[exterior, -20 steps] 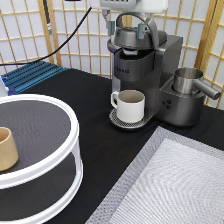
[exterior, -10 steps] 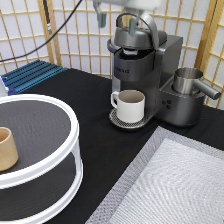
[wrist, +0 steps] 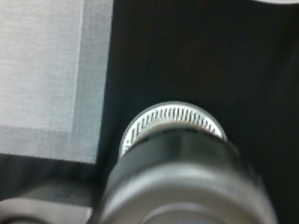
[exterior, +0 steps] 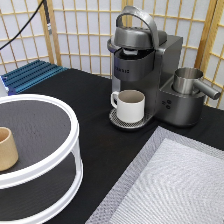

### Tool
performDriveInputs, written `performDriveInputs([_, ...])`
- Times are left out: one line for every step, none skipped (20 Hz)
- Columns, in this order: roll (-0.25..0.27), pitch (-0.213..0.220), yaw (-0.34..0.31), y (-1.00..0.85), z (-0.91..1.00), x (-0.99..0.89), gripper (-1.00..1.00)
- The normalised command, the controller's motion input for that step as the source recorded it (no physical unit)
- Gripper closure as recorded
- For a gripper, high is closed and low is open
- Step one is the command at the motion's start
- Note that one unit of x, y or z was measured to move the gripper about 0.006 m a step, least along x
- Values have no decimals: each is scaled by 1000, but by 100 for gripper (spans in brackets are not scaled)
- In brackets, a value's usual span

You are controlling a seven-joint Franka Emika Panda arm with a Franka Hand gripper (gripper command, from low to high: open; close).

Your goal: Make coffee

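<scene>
The grey coffee machine (exterior: 145,75) stands at the exterior view's top, right of centre, with its arched handle (exterior: 137,15) standing up over the brew head. A white mug (exterior: 130,106) with a handle sits on the round drip tray (exterior: 116,120) under the spout. My gripper does not show in the exterior view. The wrist view looks straight down on the machine's dark head (wrist: 176,170), with the slotted drip tray (wrist: 172,116) below it. The coffee pod is out of view.
A metal jug (exterior: 187,80) sits on the machine's right side. A white two-tier turntable (exterior: 62,165) at the exterior view's left carries a tan handleless cup (exterior: 6,148). A grey mat (exterior: 170,185) lies at bottom right, a blue rack (exterior: 32,75) at top left.
My gripper was just above the machine's top a second ago; it has risen and left the exterior view. The mug and the machine body have stayed where they were.
</scene>
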Motion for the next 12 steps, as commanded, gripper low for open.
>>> performDriveInputs([-34, 0, -153, 271, -174, 457, -100])
performDriveInputs([-35, 0, -158, 111, -251, 423, -100])
performDriveInputs([-21, 0, -165, 0, -340, 383, -100])
performDriveInputs([-30, 0, -164, 0, -380, 374, -100])
performDriveInputs([-18, 0, -150, -11, -500, 297, -100])
performDriveInputs([-17, 0, -135, -29, -420, 211, -100])
performDriveInputs([-22, 2, -121, -14, -331, 157, -100])
performDriveInputs([-31, 5, -115, 0, -346, 114, -100])
performDriveInputs([-24, 5, -100, -34, -237, 23, -100])
performDriveInputs([-7, 7, -81, -143, -286, 0, -100])
performDriveInputs([-12, 7, -79, -154, -286, -29, -100])
performDriveInputs([-3, 13, -70, -220, -363, -17, -100])
